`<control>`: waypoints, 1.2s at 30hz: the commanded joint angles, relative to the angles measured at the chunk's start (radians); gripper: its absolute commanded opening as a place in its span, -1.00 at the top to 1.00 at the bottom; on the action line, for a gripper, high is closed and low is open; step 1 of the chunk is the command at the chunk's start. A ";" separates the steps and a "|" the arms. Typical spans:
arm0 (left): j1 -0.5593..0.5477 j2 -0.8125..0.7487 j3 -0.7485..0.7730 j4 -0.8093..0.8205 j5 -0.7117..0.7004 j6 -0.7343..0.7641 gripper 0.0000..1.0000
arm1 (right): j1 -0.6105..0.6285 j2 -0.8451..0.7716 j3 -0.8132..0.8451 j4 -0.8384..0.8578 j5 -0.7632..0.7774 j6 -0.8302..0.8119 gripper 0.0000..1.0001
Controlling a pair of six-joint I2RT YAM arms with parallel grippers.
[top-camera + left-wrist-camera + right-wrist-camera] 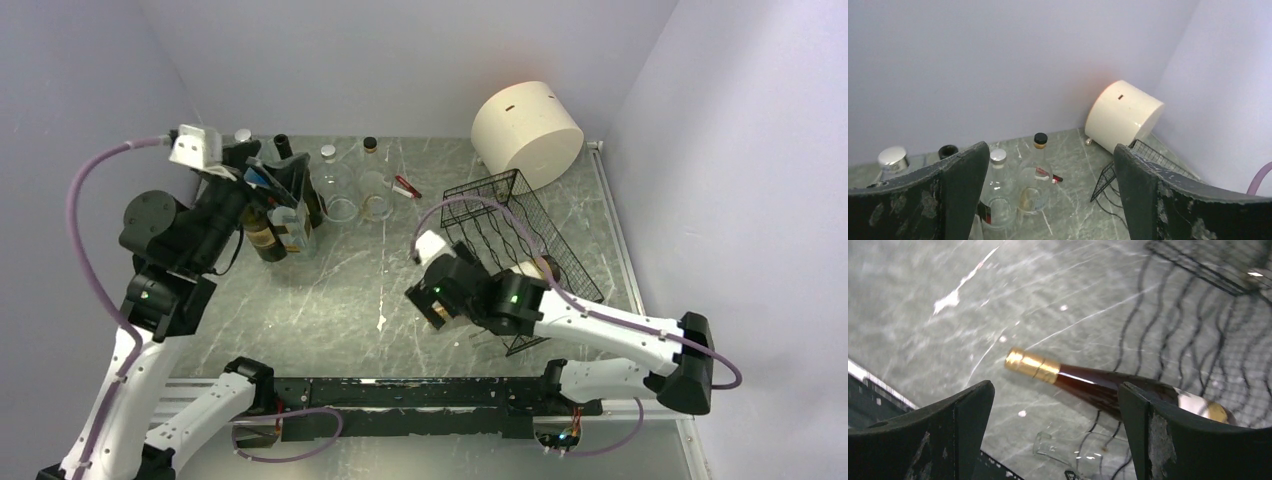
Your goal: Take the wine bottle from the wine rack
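Nearest of all, the right gripper (1053,390) hangs low over the grey marbled table (340,290), at the near end of the wine rack (500,225). Its fingers are spread wide and hold nothing. Just beyond them lies the wine bottle (1098,385), dark brown glass on its side in the rack. Its neck pokes out past the wire toward the gripper, capped in gold foil (1030,364). A pale label with a gold band shows on the bottle's body, half hidden behind a finger, and no writing on it can be read.

Farther back on the left, the left gripper (275,185) hovers above a cluster of standing bottles with its fingers wide apart and empty. Dark bottles (265,240) stand just below it, one with a tan label whose print is too small to make out. Past the fingers stand two clear bottles, one silver-capped (996,195) and one black-capped (1035,180). A small red thing (407,187) lies on the table beside them.

Farthest away, a cream cylinder (527,132) lies tilted in the back right corner, just beyond the rack's far end. It carries no lettering.
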 commanded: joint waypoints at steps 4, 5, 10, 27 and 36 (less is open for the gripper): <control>0.007 0.007 -0.178 0.159 0.192 0.195 -0.93 | 0.076 0.069 -0.099 0.120 -0.287 -0.285 -1.00; 0.007 0.005 -0.198 0.163 0.180 0.209 -0.92 | 0.080 0.093 -0.088 0.106 -0.289 -0.316 -1.00; 0.007 -0.039 -0.308 0.220 0.196 0.226 -0.90 | 0.080 0.251 -0.041 -0.048 -0.203 -0.467 -0.98; 0.008 -0.107 -0.367 0.236 0.183 0.224 -0.88 | 0.068 0.367 -0.265 0.282 0.090 -0.919 -0.34; 0.008 -0.099 -0.371 0.233 0.175 0.229 -0.88 | 0.001 0.445 -0.279 0.399 0.075 -1.005 -0.24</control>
